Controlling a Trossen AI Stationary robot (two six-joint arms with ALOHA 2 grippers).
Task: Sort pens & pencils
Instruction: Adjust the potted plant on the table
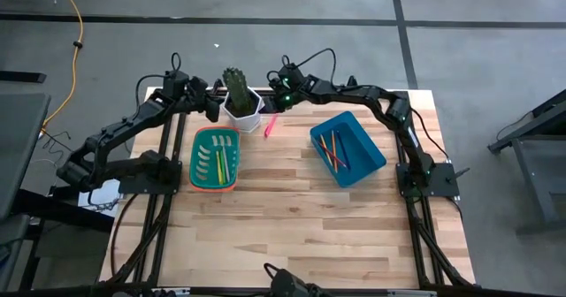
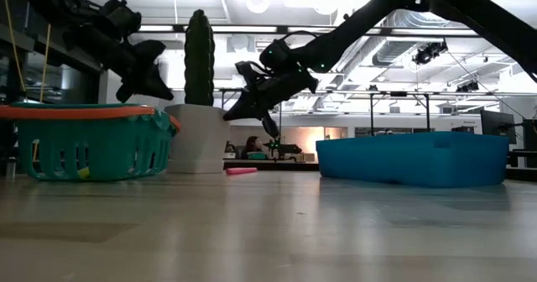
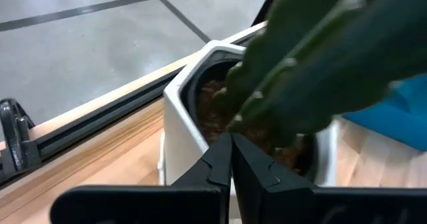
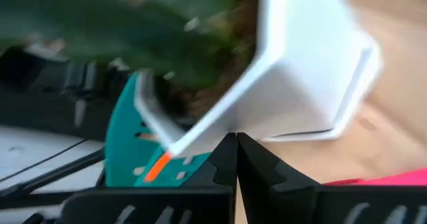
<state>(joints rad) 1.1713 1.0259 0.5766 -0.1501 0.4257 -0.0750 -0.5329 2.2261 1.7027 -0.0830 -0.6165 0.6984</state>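
With its fingers pressed together and empty, the right pincer [image 1: 272,103] hovers above the hot-pink pen [image 1: 270,125] at upper centre, beside the cactus pot [image 1: 243,111], which a careless descent could knock.

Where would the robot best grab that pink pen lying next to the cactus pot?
Probably from straight above, around the middle of the pink pen. It lies flat on the bare table, so fingers should close across its thin width. The white pot stands close on one side, so the right gripper, nearest and shut now, suits best.
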